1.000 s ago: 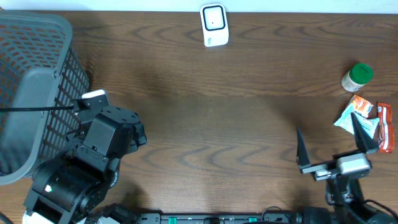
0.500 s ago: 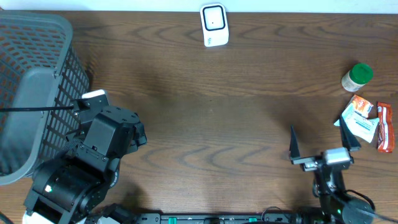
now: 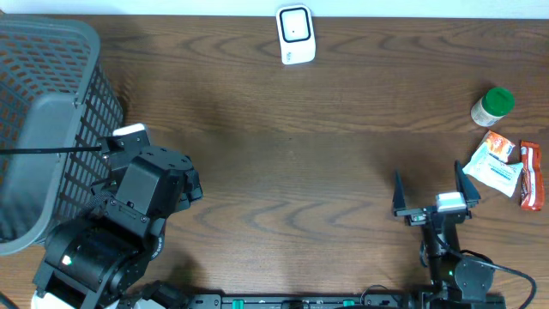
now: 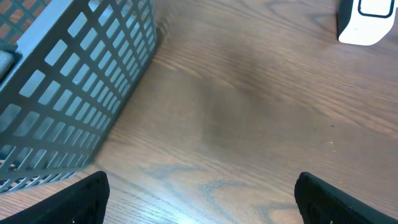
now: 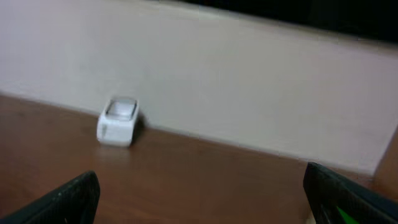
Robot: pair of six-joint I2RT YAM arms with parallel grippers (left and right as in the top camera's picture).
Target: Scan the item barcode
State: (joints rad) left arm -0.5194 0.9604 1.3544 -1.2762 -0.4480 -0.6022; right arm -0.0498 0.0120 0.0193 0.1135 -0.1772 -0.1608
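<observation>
A: Overhead: where are the items?
B: Jar (image 3: 491,106), packet (image 3: 493,167) and bar (image 3: 531,176) are grouped at the right edge of the counter (image 3: 300,172), inside the right arm's reach. Nothing is held. Scanner (image 3: 296,34) is stood mid far edge, likely so either arm can present a barcode. Right end effector (image 3: 432,189) is spread wide, near the packet, not touching.
A: Left wrist view?
B: Left end effector (image 4: 208,200) is spread and empty, parked beside the basket (image 4: 74,81), presumably the drop-off.
A: Right wrist view?
B: Blurred. Fingers (image 5: 68,199) are spread, aimed at the scanner; only the jar is partly framed. Pick is judged not yet started.
</observation>
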